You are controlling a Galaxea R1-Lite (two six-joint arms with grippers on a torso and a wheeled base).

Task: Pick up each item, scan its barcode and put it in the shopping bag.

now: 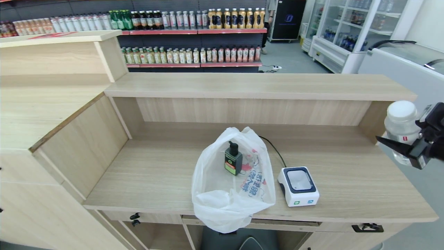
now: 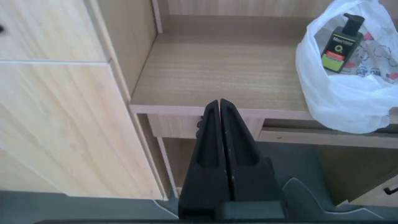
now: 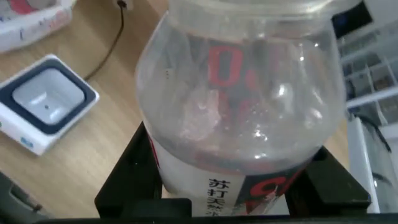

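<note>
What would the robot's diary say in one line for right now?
right claw: shut on clear bottle, right of scanner | left claw: shut, empty | pump bottle: in shopping bag

Black left gripper [image 2: 219, 102], its two fingers pressed flat together, points at the front edge of a pale wooden counter [image 2: 211, 71]. Further along the counter sits a white plastic bag [image 2: 339, 99], its mouth open, with a dark pump bottle [image 2: 340, 46] inside. A tall wooden cabinet [image 2: 56, 118] adjoins the counter.
</note>
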